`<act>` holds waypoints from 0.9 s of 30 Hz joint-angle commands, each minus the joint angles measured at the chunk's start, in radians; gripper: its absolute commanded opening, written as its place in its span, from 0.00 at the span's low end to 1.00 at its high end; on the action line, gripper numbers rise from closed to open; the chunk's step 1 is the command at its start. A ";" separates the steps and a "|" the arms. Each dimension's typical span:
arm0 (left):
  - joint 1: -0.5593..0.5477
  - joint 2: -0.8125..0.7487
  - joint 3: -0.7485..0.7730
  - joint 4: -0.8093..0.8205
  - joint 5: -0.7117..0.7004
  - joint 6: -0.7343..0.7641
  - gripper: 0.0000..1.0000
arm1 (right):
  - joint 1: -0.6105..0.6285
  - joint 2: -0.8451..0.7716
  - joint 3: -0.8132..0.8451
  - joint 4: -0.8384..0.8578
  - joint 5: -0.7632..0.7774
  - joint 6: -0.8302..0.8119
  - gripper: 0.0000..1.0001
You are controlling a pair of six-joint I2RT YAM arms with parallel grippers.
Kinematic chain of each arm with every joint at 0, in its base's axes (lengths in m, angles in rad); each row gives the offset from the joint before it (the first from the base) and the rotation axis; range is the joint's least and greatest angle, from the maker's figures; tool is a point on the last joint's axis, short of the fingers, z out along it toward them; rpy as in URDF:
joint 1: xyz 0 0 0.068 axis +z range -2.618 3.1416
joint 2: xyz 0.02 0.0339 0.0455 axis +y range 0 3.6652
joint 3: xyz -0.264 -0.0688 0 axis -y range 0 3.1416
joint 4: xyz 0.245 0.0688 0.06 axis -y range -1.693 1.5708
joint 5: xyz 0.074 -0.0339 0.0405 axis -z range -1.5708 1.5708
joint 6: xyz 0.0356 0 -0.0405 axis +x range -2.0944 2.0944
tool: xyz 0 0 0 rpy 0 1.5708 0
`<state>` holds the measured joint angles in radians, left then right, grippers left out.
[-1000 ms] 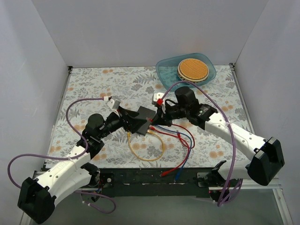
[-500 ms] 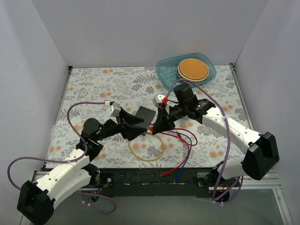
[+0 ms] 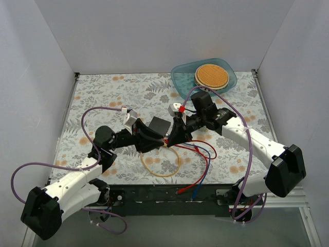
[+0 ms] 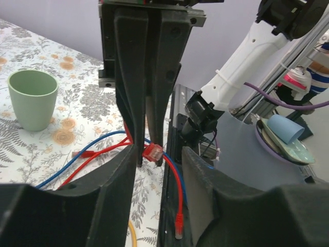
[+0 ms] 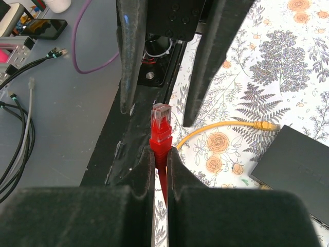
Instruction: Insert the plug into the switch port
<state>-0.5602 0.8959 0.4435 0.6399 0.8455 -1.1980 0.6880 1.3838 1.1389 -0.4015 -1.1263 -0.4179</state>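
Right gripper [image 5: 160,154]: shifted toward the near edge since a second before; clamped tight on plug [image 5: 160,128], red boot, clear tip.
Left gripper [image 3: 143,135]: jaws narrowed, part open, empty.
Switch [image 5: 303,164]: flat matte black box on table [image 3: 103,98], near plug, not touching; port not discernible.

Robot lab test booth.
White panels [image 3: 154,31] walled a flowered tablecloth [image 3: 103,95]; robot arms [image 3: 257,146] stood bolted at the bottom.
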 commanded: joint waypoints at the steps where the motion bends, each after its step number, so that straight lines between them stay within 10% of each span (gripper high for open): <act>1: -0.013 0.014 0.052 0.040 0.033 -0.017 0.37 | -0.002 0.011 0.035 0.024 -0.033 0.030 0.01; 15: -0.098 0.081 0.104 -0.020 -0.081 0.009 0.00 | -0.002 -0.005 0.025 0.056 -0.032 0.067 0.02; 19: -0.099 0.048 0.109 -0.071 -0.237 -0.023 0.00 | -0.002 -0.044 0.006 0.102 0.103 0.134 0.43; 27: -0.099 0.083 0.236 -0.354 -0.595 -0.179 0.00 | 0.011 -0.248 -0.102 0.283 0.638 0.277 0.75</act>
<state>-0.6567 0.9596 0.5716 0.4797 0.4713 -1.2778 0.6876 1.2579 1.0805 -0.2699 -0.8024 -0.2234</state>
